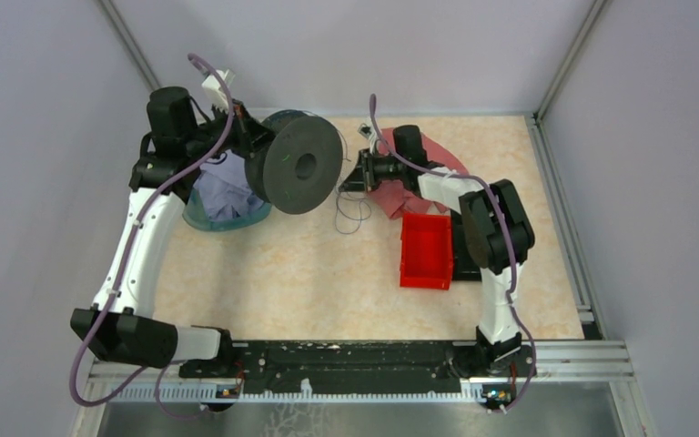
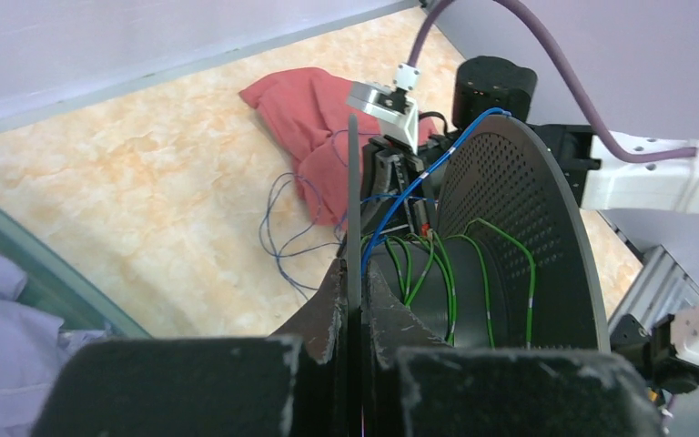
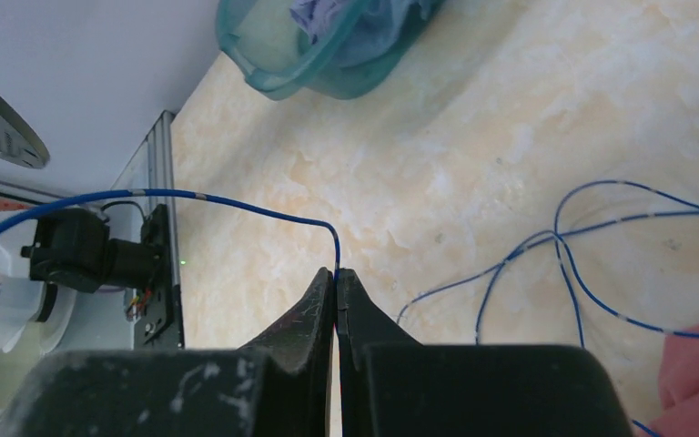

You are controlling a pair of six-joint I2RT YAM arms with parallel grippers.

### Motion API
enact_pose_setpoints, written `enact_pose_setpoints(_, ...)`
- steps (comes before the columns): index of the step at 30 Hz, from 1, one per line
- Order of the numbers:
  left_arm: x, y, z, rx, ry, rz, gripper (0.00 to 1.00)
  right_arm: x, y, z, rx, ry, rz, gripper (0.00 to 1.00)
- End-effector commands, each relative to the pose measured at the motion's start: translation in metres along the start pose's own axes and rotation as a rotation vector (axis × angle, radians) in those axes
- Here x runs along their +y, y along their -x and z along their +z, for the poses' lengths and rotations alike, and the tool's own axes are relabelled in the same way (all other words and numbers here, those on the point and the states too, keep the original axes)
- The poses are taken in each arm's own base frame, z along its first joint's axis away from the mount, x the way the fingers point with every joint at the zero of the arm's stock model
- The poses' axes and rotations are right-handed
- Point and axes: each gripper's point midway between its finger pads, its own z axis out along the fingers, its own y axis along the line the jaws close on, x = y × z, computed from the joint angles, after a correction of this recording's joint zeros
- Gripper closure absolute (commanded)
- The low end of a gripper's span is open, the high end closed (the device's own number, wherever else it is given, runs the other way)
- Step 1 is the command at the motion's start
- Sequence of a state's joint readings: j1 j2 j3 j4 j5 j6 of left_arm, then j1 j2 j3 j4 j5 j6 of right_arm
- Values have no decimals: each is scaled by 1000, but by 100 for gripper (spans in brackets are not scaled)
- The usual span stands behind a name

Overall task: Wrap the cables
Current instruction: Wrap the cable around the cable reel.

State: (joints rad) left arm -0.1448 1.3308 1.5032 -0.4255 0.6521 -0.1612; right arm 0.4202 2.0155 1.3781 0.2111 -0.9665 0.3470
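Right wrist view: right gripper [image 3: 336, 275] clamped on the blue cable [image 3: 237, 202] at its tips; left gripper [image 2: 355, 271] clamped on the spool [image 2: 519, 228] rim; tension could slip the cable free.

The left arm [image 1: 136, 255] rises from its base and bends toward the far left, the left pincer [image 2: 354, 278] clamped on the thin rim of the spool [image 2: 510, 228], while the right arm [image 1: 493, 300] folds back leftward, the right pincer [image 3: 336, 278] pinched tight on a blue cable [image 3: 237, 202].
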Motion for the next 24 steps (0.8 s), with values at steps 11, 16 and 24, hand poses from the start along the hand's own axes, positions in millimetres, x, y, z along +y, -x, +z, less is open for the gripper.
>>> enact_pose_setpoints(11,10,22,-18,-129,105,51,100,-20,42,-69,-73,-266,-118,100)
enact_pose_setpoints(16,19,23,-22,-143,139,37,100,-21,37,-76,-76,-301,-141,100)
enact_pose_setpoints(24,22,16,-17,-133,105,11,99,-23,30,-81,-87,-325,-162,100)
